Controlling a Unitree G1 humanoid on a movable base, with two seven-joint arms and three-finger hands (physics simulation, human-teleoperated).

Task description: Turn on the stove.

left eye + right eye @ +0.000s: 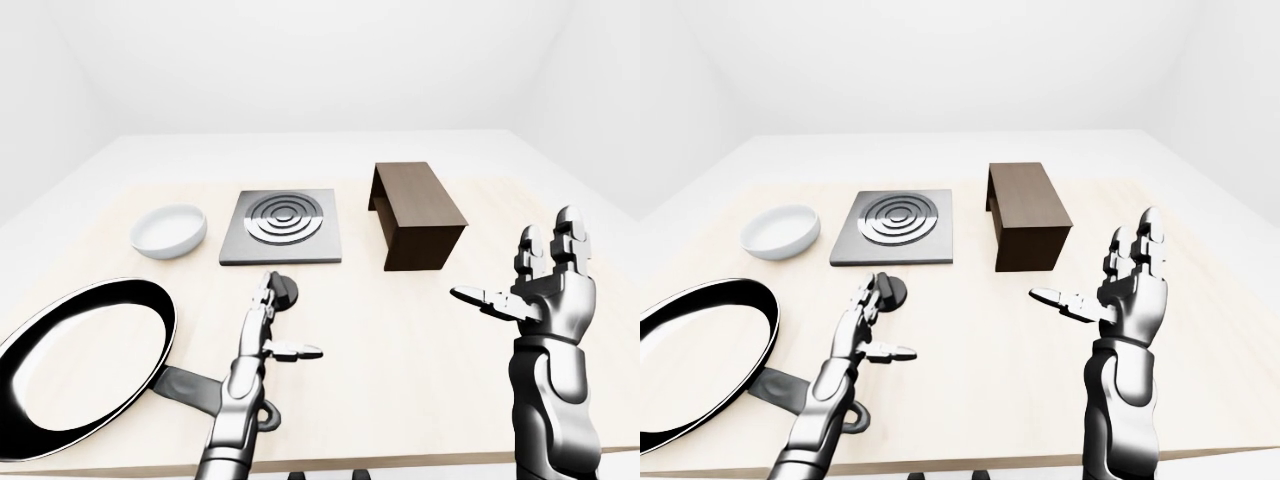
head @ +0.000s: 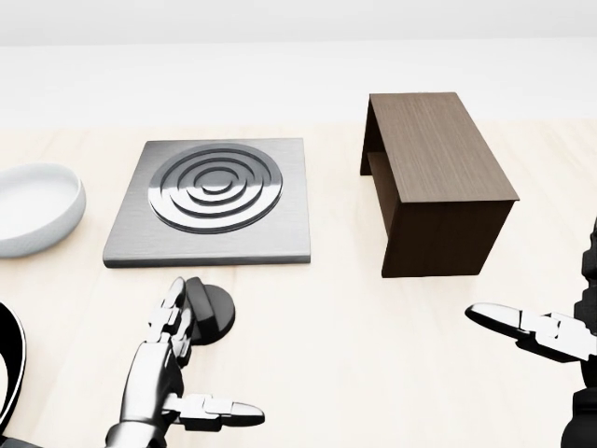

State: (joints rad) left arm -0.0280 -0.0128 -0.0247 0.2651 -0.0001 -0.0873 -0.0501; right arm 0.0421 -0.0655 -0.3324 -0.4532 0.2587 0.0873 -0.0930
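Observation:
The stove (image 2: 215, 201) is a flat grey square plate with dark concentric rings, left of centre in the head view. Its round black knob (image 2: 211, 315) lies on the table just below the plate. My left hand (image 2: 177, 359) is open, its fingertips (image 2: 173, 303) reaching the knob's left edge, thumb spread to the right. My right hand (image 1: 535, 285) is open and empty, held palm-down above the table at the right.
A dark brown wooden box shelf (image 2: 437, 182) stands right of the stove. A white bowl (image 2: 33, 207) sits left of it. A large black frying pan (image 1: 80, 360) lies at the lower left, its handle under my left forearm.

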